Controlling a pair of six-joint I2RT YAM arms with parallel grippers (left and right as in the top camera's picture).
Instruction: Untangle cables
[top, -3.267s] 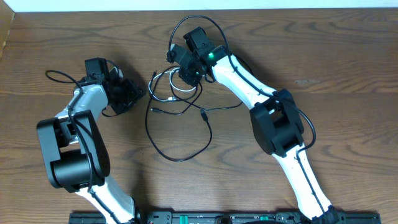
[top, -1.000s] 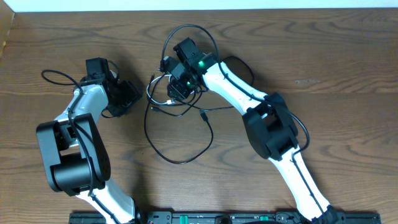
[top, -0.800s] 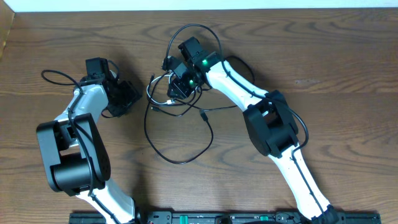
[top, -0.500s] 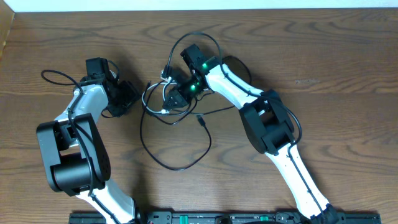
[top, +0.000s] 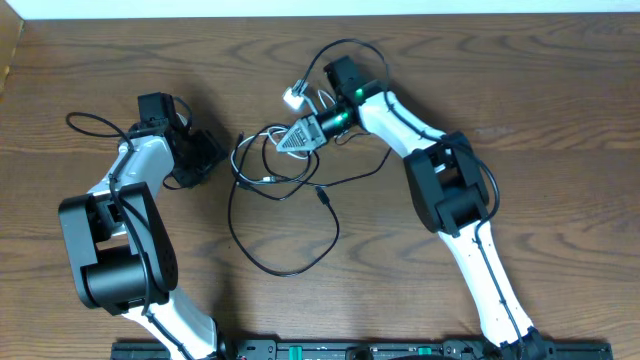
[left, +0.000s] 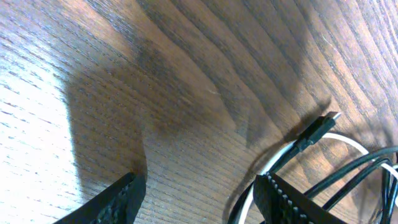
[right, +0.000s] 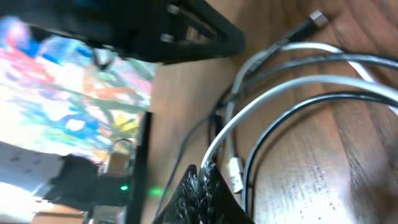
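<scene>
My right gripper (right: 200, 186) pinches the white cable (right: 298, 81); my left gripper (left: 199, 202) stands spread, empty. The black cable (top: 231, 210) lies looped with it, so most untangling remains.

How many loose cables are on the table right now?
2. The black cable loops wide in the middle; the white cable is tangled in its top part. The right arm could hide more.
</scene>
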